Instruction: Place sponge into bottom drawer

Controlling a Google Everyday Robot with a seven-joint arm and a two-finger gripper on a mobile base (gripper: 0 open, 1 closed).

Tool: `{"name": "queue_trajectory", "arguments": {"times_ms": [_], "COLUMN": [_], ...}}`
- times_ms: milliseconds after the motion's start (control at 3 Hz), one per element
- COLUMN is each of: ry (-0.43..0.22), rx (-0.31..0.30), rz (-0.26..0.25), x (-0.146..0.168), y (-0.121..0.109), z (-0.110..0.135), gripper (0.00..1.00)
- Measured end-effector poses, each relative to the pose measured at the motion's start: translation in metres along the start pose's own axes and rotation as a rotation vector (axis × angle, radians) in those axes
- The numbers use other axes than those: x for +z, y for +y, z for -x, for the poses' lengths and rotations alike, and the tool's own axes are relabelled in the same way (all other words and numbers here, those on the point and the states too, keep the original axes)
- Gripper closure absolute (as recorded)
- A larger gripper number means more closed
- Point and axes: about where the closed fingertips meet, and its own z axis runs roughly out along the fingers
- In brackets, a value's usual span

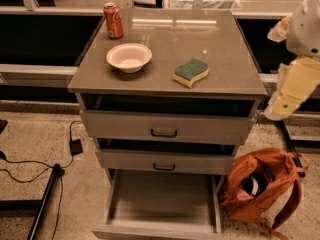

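sponge (190, 72) on countertop (227, 46), gripper (281, 105) far right

sponge (190, 72): foam, rough green face | cabinet top (225, 39): glossy | gripper (279, 110), right: matt plastic

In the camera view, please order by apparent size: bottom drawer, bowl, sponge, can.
Largest first: bottom drawer, bowl; sponge and can look about alike, so unranked. The tool hangs at the right, beside the cabinet.

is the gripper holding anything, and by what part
Nothing seen held: the sponge lies free on the cabinet top; the gripper hangs right of the cabinet.
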Motion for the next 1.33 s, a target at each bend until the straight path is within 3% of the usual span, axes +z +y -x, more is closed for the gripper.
{"name": "queue_trajectory", "arguments": {"times_ms": [333,667,1000,1333], "ry": [-0.099,-0.208,-0.264,-0.271], "rx": [0.033,0.111,0.24,0.344], "rz": [-0.008,-0.008,-0.042,-0.044], "x": [0.023,0.069,0.118,0.173], "y": [-0.051,-0.111,-0.153,-0.167], "z": [0.039,0.089,0.118,0.134], "gripper": [0.0,0.0,0.0,0.0]}}
